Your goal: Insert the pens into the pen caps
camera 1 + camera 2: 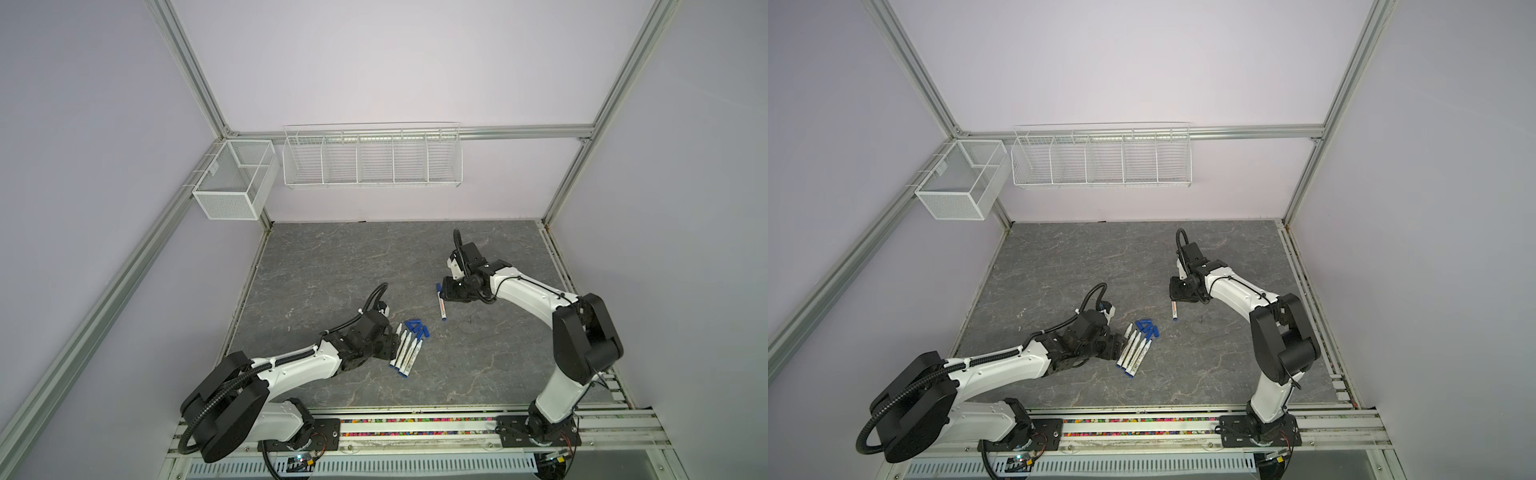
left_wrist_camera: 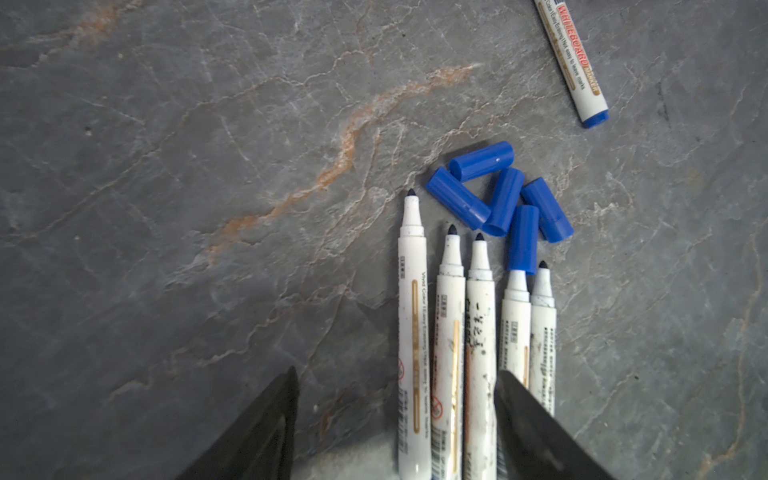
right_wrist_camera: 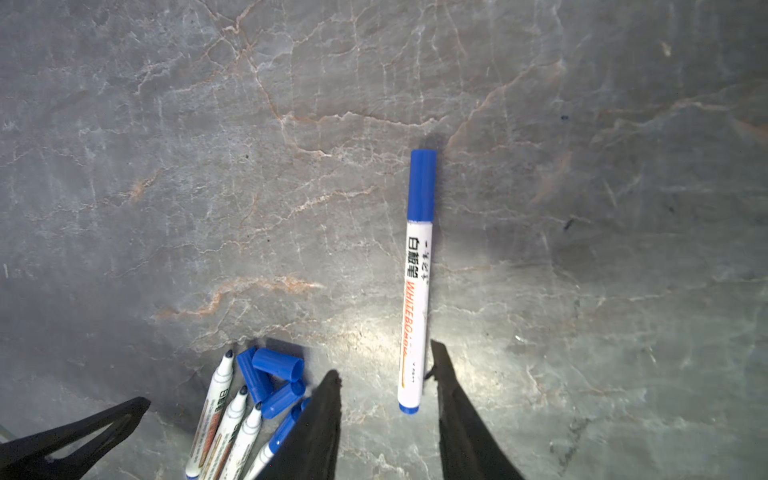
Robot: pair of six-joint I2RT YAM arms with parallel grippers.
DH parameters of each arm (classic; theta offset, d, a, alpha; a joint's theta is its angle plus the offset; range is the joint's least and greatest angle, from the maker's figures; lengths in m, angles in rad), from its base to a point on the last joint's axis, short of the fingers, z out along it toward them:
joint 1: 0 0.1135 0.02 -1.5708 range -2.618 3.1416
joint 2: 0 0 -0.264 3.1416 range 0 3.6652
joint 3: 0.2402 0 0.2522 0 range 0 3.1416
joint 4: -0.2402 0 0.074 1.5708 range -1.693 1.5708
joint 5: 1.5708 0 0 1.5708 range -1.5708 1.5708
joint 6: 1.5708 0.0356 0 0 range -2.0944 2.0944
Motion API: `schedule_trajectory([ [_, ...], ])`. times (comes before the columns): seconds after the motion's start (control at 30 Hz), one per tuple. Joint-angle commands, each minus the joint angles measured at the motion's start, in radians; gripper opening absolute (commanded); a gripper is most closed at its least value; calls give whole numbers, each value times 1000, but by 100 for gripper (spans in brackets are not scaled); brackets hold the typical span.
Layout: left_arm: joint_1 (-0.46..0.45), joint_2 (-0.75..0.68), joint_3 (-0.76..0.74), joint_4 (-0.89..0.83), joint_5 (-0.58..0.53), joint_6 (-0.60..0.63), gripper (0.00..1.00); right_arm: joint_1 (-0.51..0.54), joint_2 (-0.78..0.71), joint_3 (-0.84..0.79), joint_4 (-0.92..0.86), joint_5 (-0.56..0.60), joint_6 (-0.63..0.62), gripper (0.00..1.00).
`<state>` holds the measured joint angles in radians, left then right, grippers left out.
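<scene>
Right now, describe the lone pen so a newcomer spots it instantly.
On the grey table, look beside the right pincer, away from the row of pens. The lone pen is the only one with its blue cap fully on.

Caps (image 1: 417, 326) behind pen row (image 1: 405, 351); capped pen (image 1: 441, 305) right.

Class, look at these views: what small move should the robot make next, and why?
Probably the right gripper should swing over to the loose caps: its jaws stand open, the capped pen lies finished on the table, and other pens show bare tips.
</scene>
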<state>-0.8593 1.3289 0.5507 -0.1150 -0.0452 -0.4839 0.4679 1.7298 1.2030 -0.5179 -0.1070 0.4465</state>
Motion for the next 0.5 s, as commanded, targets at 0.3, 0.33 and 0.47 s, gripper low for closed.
schedule_trajectory([
  [0.3,-18,72,74,-33,-70,0,61,1,-60,-111,56,-17,37,40],
  [0.33,-18,78,76,-37,-71,-1,60,1,-60,-112,58,-17,37,40],
  [0.47,-20,104,91,-40,-65,3,59,1,-65,-112,59,-17,37,40],
])
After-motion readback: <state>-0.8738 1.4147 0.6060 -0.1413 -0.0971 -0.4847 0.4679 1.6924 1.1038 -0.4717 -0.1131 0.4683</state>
